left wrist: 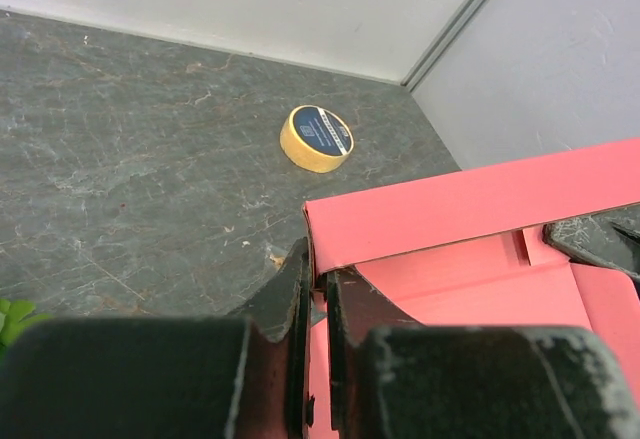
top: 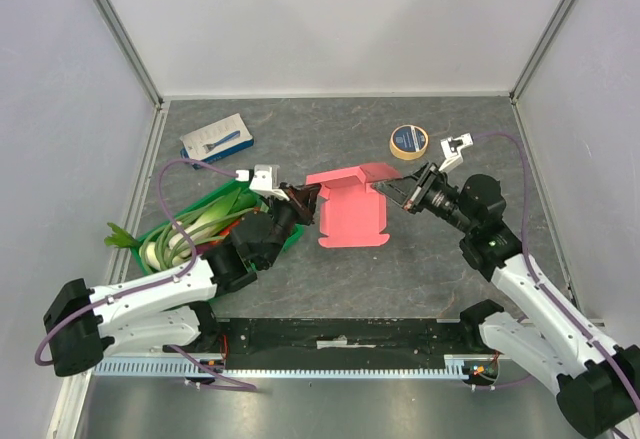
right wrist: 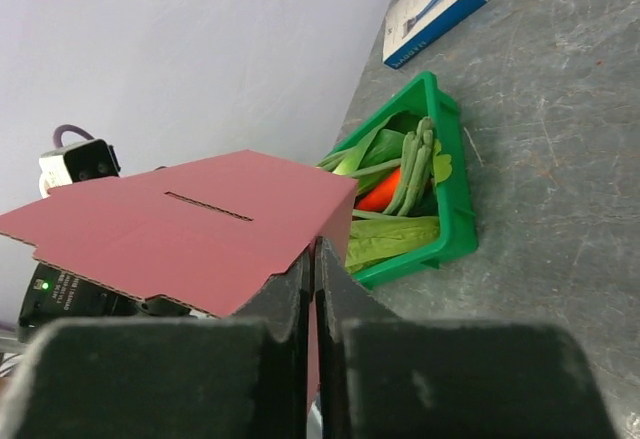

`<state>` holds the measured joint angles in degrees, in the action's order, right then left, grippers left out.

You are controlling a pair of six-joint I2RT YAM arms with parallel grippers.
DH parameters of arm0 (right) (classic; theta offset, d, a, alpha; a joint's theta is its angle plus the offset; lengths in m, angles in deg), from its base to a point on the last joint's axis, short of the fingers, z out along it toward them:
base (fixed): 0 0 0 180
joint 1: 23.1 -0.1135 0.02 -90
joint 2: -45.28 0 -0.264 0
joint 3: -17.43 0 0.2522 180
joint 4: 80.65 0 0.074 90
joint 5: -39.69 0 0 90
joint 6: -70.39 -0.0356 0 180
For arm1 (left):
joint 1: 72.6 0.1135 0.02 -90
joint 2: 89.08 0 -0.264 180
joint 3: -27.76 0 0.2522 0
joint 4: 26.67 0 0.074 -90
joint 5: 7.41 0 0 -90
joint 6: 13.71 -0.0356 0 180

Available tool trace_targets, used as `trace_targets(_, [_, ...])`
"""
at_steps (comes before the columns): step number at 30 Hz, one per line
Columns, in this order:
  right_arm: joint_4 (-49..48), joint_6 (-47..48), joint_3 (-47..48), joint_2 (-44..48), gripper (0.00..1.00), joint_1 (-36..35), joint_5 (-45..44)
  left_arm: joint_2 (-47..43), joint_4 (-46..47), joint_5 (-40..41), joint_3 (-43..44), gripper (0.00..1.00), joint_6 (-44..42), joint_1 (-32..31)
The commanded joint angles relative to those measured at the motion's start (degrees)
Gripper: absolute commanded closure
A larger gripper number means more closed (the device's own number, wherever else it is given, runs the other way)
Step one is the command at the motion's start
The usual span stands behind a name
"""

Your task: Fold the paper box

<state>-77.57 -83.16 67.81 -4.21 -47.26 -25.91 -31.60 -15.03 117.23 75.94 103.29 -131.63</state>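
Shows the paper box [top: 352, 217] over the middle of the desk [top: 300, 149], a pink-salmon card cut-out partly folded, with its broad panel held above the grey surface and a far panel raised; pinches the box's left edge in the closed jaws of the left gripper [top: 308, 202], the thin card wall caught between the two dark fingers [left wrist: 290, 289] in the left wrist view; clamps the right end of the raised panel in the shut jaws of the right gripper [top: 385, 191], the slotted card running down into the narrow slit between them in the right wrist view; leaves the box spanned between the two arms; places a yellow tape roll [top: 408, 142] far right of the box, apart from it; places a blue-and-white flat package [top: 216, 138] at far left; keeps a green crate [right wrist: 455, 214] of leafy vegetables to the left, partly under the left arm.
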Motion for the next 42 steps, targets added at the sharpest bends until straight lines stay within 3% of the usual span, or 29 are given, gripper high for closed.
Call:
trace_targets(1, [2.2, 5.7, 0.7, 0.8, 0.76, -0.6, -3.3, -0.2, 1.7, -2.2, 3.8, 0.98, -3.2, -2.2])
trace_targets(2, [2.6, 6.9, 0.7, 1.0, 0.62, -0.6, -2.3, -0.1, 0.3, -1.2, 4.2, 0.98, -2.8, -2.1])
trace_targets(4, [4.3, 11.2, 0.1, 2.5, 0.47, -0.4, -0.5, 0.7, -4.4, -0.5, 6.1, 0.98, -1.9, -2.0])
trace_targets(6, [12.1, 16.3, 1.7, 3.6, 0.44, 0.4, 2.0, 0.8, -8.2, -0.4, 8.3, 0.98, -0.6, -1.5])
trace_targets(7, [15.7, 24.4, 2.5, 5.0, 0.39, 0.4, 2.4, 0.9, -11.1, -1.3, 8.7, 0.98, -0.1, -0.6])
trace_targets(9, [26.4, 32.7, 5.5, 6.1, 0.38, 0.8, 2.7, 0.5, -13.4, -3.7, 9.8, 0.98, 1.1, 1.1])
trace_targets(11, [31.0, 41.2, 7.0, 7.7, 0.37, 0.8, 3.3, 0.8, -19.4, -7.2, 11.4, 0.98, 2.1, 4.3])
trace_targets(14, [36.8, 44.3, 11.5, 9.2, 0.33, 0.8, 3.2, 0.5, -22.8, -10.8, 12.2, 0.98, 2.6, 7.8])
trace_targets(16, [35.8, 39.8, 14.3, 8.1, 0.29, 0.8, 0.0, 0.0, -23.0, -11.3, 11.4, 0.98, 2.4, 8.3])
trace_targets(17, [34.7, 32.8, 14.7, 7.1, 0.29, 0.8, 0.2, -0.1, -22.6, -11.3, 11.1, 0.98, 2.5, 8.4])
trace_targets(19, [27.2, 20.7, 11.7, 6.4, 0.27, 0.8, 1.0, -0.5, -21.9, -11.3, 10.2, 0.98, 4.0, 8.4])
trace_targets(20, [21.2, 6.0, 8.2, 7.2, 0.27, 0.8, 3.3, -0.7, -20.5, -11.3, 9.7, 0.98, 4.3, 8.4])
trace_targets(21, [-2.8, -2.9, -2.3, 8.3, 0.27, 0.8, 6.3, -1.1, -19.8, -11.2, 8.8, 0.98, 5.2, 8.3])
trace_targets(23, [-26.5, -16.0, -10.7, 8.5, 0.24, 0.8, 8.6, -1.0, -18.4, -10.2, 8.1, 0.98, 5.7, 8.4])
trace_targets(25, [-15.2, -6.9, -7.8, 8.6, 0.23, 1.1, 9.4, -0.7, -18.6, -9.3, 8.6, 0.98, 5.2, 8.3])
trace_targets(27, [7.6, 10.8, 0.8, 9.6, 0.22, 1.1, 4.7, -0.6, -20.7, -8.5, 9.9, 0.98, 4.0, 8.4])
trace_targets(29, [24.3, 19.9, 8.7, 9.6, 0.21, 1.2, -1.4, 0.0, -22.8, -7.0, 11.5, 0.98, 2.7, 8.3])
trace_targets(30, [28.3, 27.5, 10.7, 9.2, 0.2, 1.2, -2.8, 0.3, -25.0, -6.3, 12.1, 0.98, 2.5, 8.3])
trace_targets(32, [36.0, 33.3, 14.5, 8.8, 0.19, 1.2, -5.2, 0.3, -26.7, -6.0, 12.5, 0.98, 1.1, 8.4])
trace_targets(38, [40.1, 41.5, 19.3, 8.5, 0.18, 1.2, -5.8, -0.2, -30.2, -5.9, 13.4, 0.98, -1.0, 8.8])
trace_targets(42, [39.2, 45.2, 24.4, 3.1, 0.21, 1.4, -1.6, -0.9, -28.2, -14.6, 12.7, 0.98, -6.1, 9.7])
